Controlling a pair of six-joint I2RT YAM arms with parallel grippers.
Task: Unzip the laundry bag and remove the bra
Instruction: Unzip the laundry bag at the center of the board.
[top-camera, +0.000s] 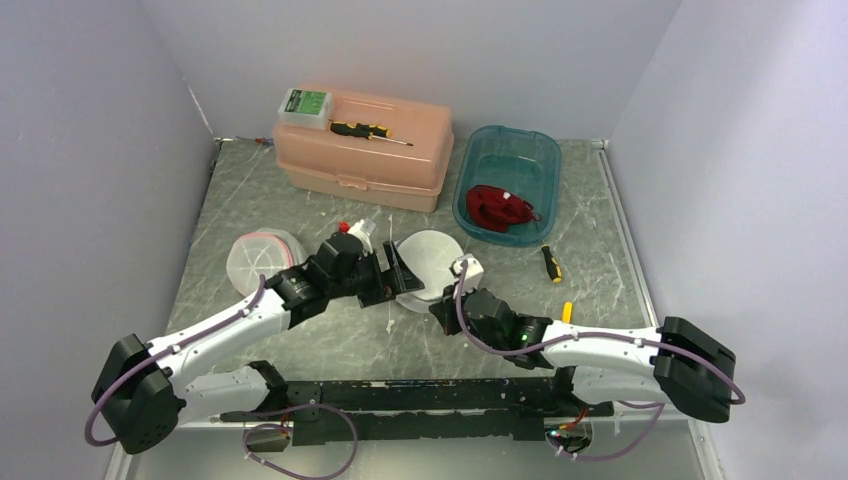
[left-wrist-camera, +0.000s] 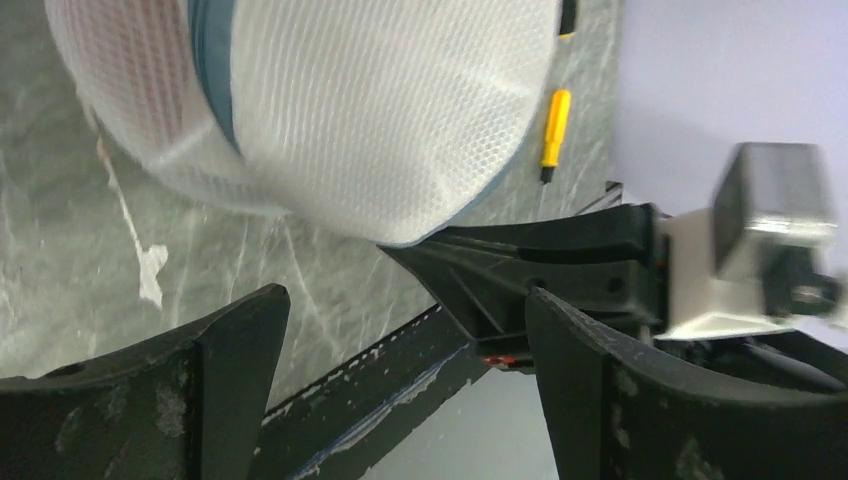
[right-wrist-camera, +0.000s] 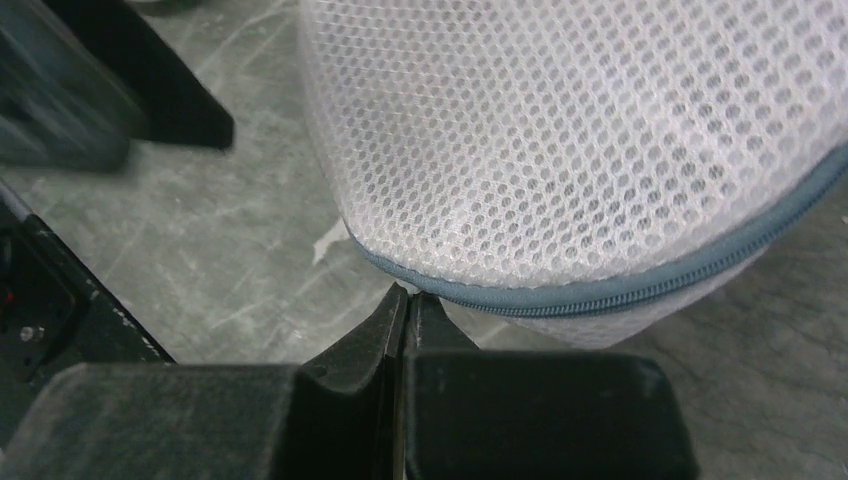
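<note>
The white mesh laundry bag (top-camera: 430, 262) with a grey-blue zipper (right-wrist-camera: 620, 290) sits tilted at the table's middle; it also shows in the left wrist view (left-wrist-camera: 380, 110) and the right wrist view (right-wrist-camera: 580, 130). A pinkish tint shows through its mesh. My right gripper (right-wrist-camera: 408, 295) is shut, its tips pinching the bag's rim right at the zipper seam, as the top view (top-camera: 432, 303) also shows. My left gripper (top-camera: 395, 270) is open and empty beside the bag's left edge (left-wrist-camera: 405, 300). A red garment (top-camera: 500, 207), shaped like a bra, lies in the teal bin (top-camera: 545, 150).
A second round mesh bag (top-camera: 262, 255) lies at the left. A pink toolbox (top-camera: 365, 160) at the back carries a green box (top-camera: 305, 105) and a screwdriver (top-camera: 370, 130). Two small yellow-handled screwdrivers (top-camera: 551, 263) (top-camera: 567, 312) lie to the right.
</note>
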